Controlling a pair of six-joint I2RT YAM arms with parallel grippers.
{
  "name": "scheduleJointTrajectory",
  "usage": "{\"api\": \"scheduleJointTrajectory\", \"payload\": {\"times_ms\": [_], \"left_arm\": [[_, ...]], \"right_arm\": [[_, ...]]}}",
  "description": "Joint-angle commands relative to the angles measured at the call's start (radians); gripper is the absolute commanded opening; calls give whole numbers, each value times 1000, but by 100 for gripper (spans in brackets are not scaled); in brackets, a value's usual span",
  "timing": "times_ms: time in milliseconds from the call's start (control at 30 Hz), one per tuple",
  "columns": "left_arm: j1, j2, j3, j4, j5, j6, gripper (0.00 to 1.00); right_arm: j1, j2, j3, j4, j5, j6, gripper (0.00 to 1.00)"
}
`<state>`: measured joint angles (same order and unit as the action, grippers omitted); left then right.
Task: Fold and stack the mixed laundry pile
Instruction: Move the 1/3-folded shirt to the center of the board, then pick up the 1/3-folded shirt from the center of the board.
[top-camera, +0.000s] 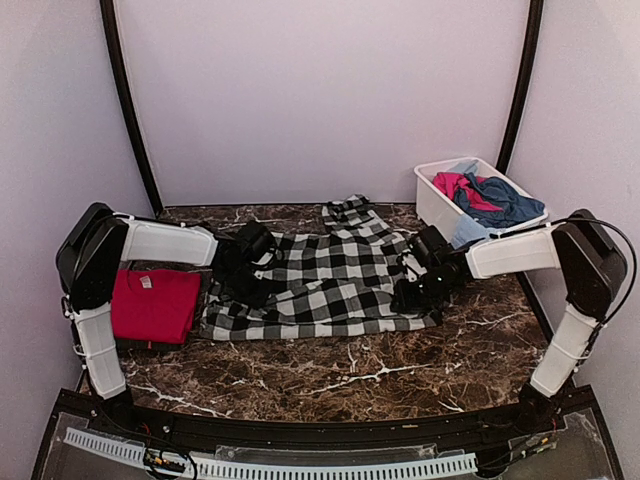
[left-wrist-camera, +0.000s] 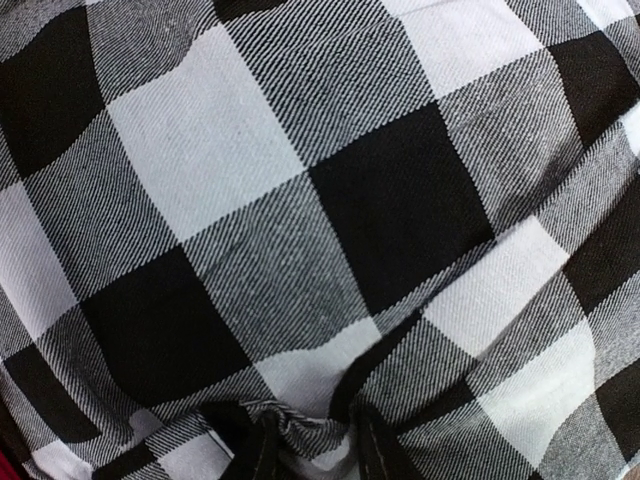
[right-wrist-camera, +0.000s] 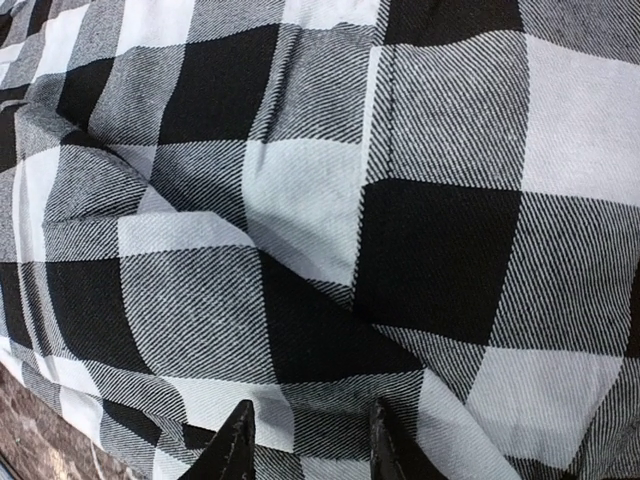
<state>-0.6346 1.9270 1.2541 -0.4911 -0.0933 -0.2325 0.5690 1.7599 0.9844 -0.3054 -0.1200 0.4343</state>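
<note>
The black-and-white checked garment (top-camera: 320, 285) lies spread flat on the marble table (top-camera: 400, 360). At the garment's left edge, my left gripper (top-camera: 233, 288) is shut on a gathered bunch of the checked cloth (left-wrist-camera: 300, 300), which puckers between its two fingers (left-wrist-camera: 262, 452). My right gripper (top-camera: 410, 297) is at the right edge, its black fingertips (right-wrist-camera: 238, 440) dug into the checked cloth (right-wrist-camera: 300, 200) with a ridge of it between them. A folded red tee (top-camera: 152, 305) rests at the left. Pink (top-camera: 452, 184) and blue pieces (top-camera: 500, 200) lie in the tub.
The white plastic tub (top-camera: 438, 212) stands at the back right, just behind my right arm. Black frame posts rise at the back corners, with pale walls behind them. Bare marble shows in front of the garment, up to the table's near edge.
</note>
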Motion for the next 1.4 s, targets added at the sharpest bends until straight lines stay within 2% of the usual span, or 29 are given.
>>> {"api": "scheduleJointTrajectory", "payload": {"times_ms": [0,133,267,367,500,700,967,1133,1367], "left_arm": [[-16,-65,-106,-102,25,-43,27],[-24,-132,-163,-116,76,-53,29],[-48,-224,-197,-136,140,-58,31],[-44,-301,-198,-129,145,-70,40],[11,-376,-111,-81,133,-75,54],[143,-371,11,32,172,-88,59],[280,-230,145,68,182,-85,60],[351,-130,229,63,208,-70,59],[368,-15,317,34,180,-43,59]], "right_arm": [[82,-92,-138,-75,-64,105,36],[195,-191,-209,-110,-83,208,37],[211,-318,-215,-185,-73,219,39],[188,-389,-126,-255,-8,154,45],[61,-391,0,-234,9,41,47],[-67,-176,272,-169,26,-77,44],[-97,204,647,-207,87,-151,41],[-151,311,730,-203,116,-176,40],[-167,431,802,-230,161,-227,37]]}}
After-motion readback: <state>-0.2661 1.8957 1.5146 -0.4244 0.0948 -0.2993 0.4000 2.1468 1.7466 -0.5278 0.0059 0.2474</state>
